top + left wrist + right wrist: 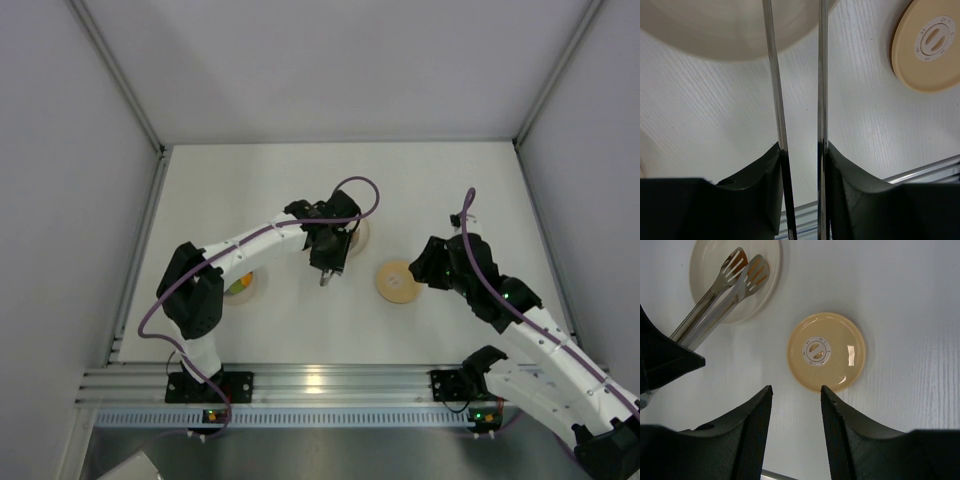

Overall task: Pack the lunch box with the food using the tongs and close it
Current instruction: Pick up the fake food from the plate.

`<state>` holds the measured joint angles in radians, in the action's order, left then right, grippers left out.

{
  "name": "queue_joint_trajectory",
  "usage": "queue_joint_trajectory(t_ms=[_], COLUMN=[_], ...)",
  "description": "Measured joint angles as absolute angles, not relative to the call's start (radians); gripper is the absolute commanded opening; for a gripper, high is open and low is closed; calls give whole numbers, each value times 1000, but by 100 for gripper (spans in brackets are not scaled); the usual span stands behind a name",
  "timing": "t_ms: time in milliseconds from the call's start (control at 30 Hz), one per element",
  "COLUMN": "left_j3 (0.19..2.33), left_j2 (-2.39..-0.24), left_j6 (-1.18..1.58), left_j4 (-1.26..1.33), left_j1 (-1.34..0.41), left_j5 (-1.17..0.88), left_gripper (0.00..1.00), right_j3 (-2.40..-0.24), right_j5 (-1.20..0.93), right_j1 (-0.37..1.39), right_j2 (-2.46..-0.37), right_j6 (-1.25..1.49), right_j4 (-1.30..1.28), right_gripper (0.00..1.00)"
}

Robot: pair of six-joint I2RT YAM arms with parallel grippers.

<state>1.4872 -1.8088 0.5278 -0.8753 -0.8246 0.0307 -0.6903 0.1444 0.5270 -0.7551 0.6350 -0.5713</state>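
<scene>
At the near edge of the counter (250, 200), an aluminium rail (320, 385) is seen, with both arm bases bolted to it. Just beyond the left base, a small round vessel taken to be the lunch box (258, 283) is partly hidden under the left forearm. Green and orange food (238, 288) is seen inside it, and no lid is on it.

To the right, near the middle of the counter, the flat tan lid (826, 351) is laid by itself with its white centre disc facing up. It is well apart from the lunch box. The right gripper (796, 392) is held above the right edge of the lid. Its jaws are parted about halfway and nothing is gripped between them.

Further in, the left gripper (802, 147) is stretched out over the middle of the counter, beyond and to the left of the lid. Its jaws are pressed against the two thin arms of the tongs (720, 295), which are squeezed nearly parallel with a narrow gap between them. The slotted tips of the tongs are held over the cream plate (770, 275). Orange is seen through the slots, but whether a piece is pinched there cannot be told.

The counter is enclosed by pale walls on three sides.
</scene>
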Motion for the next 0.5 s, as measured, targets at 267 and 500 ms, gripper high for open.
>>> queue_joint_trajectory(t_ms=[267, 500], left_j3=[1506, 1515], left_j2=[-1789, -1729], left_j6=[526, 525], left_j4=[-895, -912], left_j1=[-825, -825], left_j5=[63, 90], left_gripper=[39, 39], right_j3=[-690, -690], right_j5=[139, 132], right_j1=[527, 527], right_j2=[-756, -764], right_j6=[635, 635], right_j4=[-570, -570], right_gripper=[43, 43])
